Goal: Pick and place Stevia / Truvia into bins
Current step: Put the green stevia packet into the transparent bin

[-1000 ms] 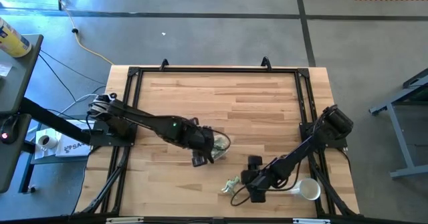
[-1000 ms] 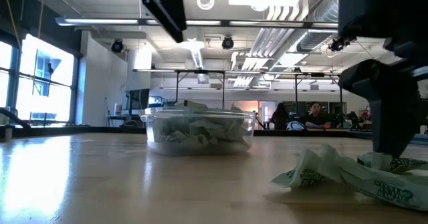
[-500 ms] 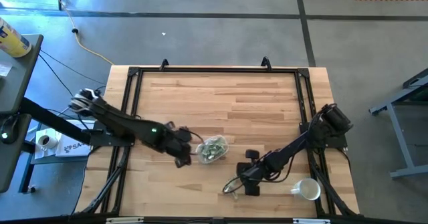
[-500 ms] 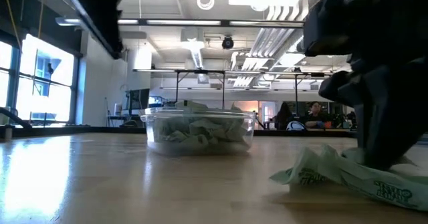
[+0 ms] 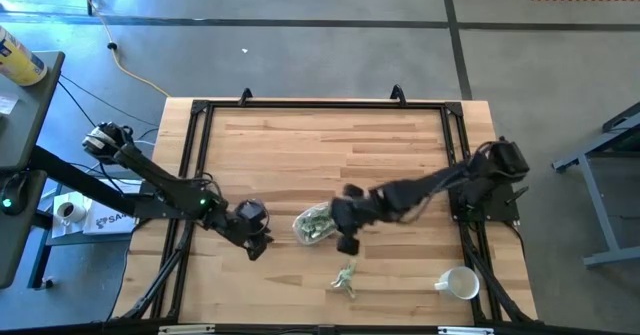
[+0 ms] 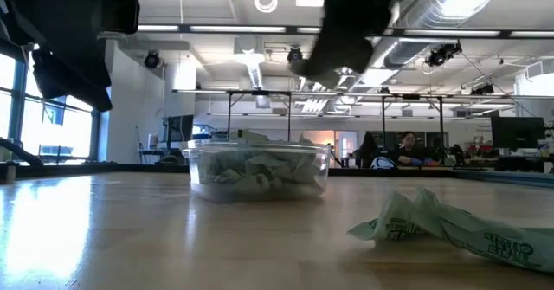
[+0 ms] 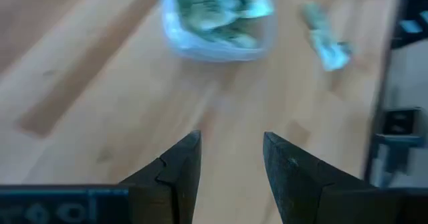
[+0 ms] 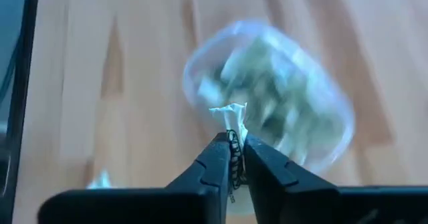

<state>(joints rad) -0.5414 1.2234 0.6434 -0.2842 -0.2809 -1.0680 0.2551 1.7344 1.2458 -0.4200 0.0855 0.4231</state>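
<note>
- Two arms share the worktop (image 5: 330,145), and we see both have shifted in the last second.
- Right gripper (image 8: 233,158) has risen from the loose packets near the front edge and now hangs over the bin (image 5: 315,223), its fingers (image 8: 212,158) pressed onto a single packet (image 8: 231,117) that pokes out between the tips.
- Left gripper (image 7: 229,158) has pulled back from the bin toward the worktop's left side; its fingers (image 7: 175,174) stand spread with nothing between them, and the bin lies ahead of it.
- We see the clear bin (image 6: 258,167) near mid-worktop, already heaped with pale green packets.
- Some loose packets (image 5: 345,278) remain on the wood in front of the bin, well apart from it; the low view shows them as a crumpled cluster (image 6: 450,229) lying flat.
- A white mug (image 5: 460,283) sits near the front right corner, away from the action.
- We judge the pick complete and the carry nearly done: the held packet appears lined up over the bin, so release looks like the next step.
- Only the small cluster seems left outside, so we reckon the job is well advanced, and the left arm looks free to take the next packet.
</note>
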